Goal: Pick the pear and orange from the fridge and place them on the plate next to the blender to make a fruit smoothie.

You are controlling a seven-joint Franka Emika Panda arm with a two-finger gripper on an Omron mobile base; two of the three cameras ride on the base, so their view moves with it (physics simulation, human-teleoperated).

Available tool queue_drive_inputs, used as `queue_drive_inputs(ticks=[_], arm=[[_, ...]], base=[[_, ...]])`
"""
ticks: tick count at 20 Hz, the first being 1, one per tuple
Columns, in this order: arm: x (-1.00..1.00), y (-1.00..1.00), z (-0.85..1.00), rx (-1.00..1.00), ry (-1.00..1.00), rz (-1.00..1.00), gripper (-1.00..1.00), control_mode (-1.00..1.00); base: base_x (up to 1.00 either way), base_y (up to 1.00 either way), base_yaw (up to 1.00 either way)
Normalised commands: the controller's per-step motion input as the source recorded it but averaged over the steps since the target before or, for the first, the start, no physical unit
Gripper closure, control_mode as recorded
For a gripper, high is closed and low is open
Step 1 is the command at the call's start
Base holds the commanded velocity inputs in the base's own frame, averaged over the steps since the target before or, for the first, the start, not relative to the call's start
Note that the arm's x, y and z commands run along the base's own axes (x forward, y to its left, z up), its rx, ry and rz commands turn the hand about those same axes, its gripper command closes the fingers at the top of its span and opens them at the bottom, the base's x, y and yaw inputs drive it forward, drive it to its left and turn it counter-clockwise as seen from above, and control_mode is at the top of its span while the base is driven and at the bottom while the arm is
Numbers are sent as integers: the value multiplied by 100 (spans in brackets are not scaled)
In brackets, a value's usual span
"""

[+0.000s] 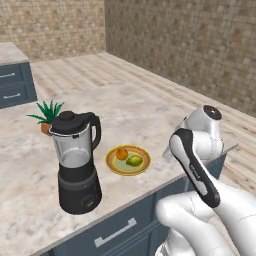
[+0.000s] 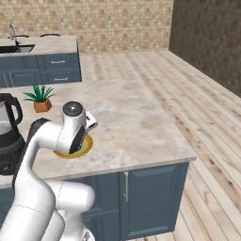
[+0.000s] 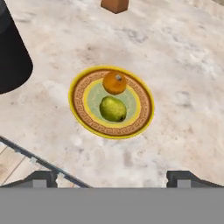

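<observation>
left base view: blender (image 1: 76, 162) upright on the marble worktop (image 1: 140, 115), near its front edge; plate (image 1: 128, 160) just beside the blender's base, carrying orange (image 1: 121, 153) and pear (image 1: 134, 161), the two touching or nearly so; potted plant (image 1: 48, 117) behind the blender.

right base view: yellow plate rim (image 2: 80, 151) peeking from behind the arm, near the front edge of the worktop (image 2: 136, 127); blender (image 2: 8, 134) at the left side; potted plant (image 2: 41, 99) farther back.

hand view: hand (image 3: 113, 178) above the plate (image 3: 87, 114), fingertips (image 3: 42, 178) set wide apart, holding nothing; orange (image 3: 114, 82) and pear (image 3: 113, 108) side by side at the plate's middle.
</observation>
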Motion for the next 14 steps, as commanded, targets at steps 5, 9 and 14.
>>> queue_drive_inputs(ticks=[5, 9, 14], arm=[[-89, -35, 80, 19, -24, -16, -100, -100], [-95, -5, 77, 14, -26, -29, -100, -100], [-90, 2, 58, 11, -18, -39, -100, -100]], base=[[0, 0, 0], [0, 0, 0], [0, 0, 0]])
